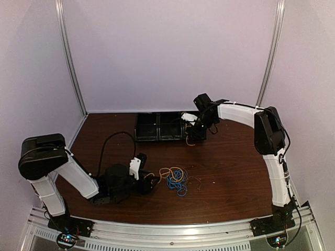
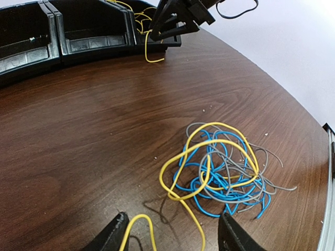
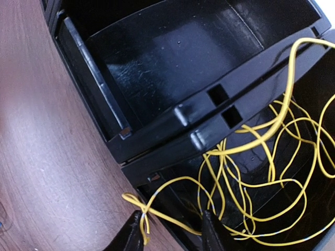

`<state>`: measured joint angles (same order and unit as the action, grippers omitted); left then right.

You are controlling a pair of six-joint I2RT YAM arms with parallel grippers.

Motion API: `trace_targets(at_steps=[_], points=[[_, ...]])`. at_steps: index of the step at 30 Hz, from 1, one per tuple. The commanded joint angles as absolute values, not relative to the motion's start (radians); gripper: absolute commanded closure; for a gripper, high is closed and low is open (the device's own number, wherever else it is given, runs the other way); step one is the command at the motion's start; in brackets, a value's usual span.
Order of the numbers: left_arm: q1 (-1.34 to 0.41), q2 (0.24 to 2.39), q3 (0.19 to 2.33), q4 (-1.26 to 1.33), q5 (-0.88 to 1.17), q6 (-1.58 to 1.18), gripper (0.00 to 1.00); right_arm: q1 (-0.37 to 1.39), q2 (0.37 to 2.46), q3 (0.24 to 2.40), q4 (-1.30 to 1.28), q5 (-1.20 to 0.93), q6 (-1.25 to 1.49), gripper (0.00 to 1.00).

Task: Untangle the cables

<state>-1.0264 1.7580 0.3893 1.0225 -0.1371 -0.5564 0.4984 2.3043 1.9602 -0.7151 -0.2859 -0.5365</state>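
1. The left gripper sits low over the table close to its near edge. Its fingers stand well apart and clamp nothing, and a yellow strand arches between them.
2. Just to its right, the cables, yellow, blue and grey, lie in a tangle on the table.
3. By the far edge, the right gripper hangs at the rim of a black bin. Its fingers are partly open, and a yellow cable, coiled inside the bin, crosses one fingertip without being pinched.

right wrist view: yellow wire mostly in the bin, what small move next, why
Probably close the right gripper on the yellow strand hanging over the bin rim and lift it in: the open fingers sit at it, and the rest lies inside.
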Motion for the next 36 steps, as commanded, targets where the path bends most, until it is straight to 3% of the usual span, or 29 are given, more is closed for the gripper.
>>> trace_targets(at_steps=[1,5,24,36], points=[[-1.023,1.769,0.410,1.054,-0.134,-0.546,0.41,0.504,2.311,1.997,-0.684,-0.252,-0.520,0.77],[-1.023,1.773,0.409,1.054,-0.133,-0.546,0.41,0.505,2.309,2.012,-0.684,-0.246,-0.514,1.00],[-1.023,1.755,0.386,1.074,-0.147,-0.552,0.41,0.479,2.453,2.228,-0.615,0.063,-0.584,1.00],[-1.023,1.763,0.400,1.059,-0.144,-0.551,0.41,0.492,2.462,2.182,-0.626,-0.061,-0.558,1.00]])
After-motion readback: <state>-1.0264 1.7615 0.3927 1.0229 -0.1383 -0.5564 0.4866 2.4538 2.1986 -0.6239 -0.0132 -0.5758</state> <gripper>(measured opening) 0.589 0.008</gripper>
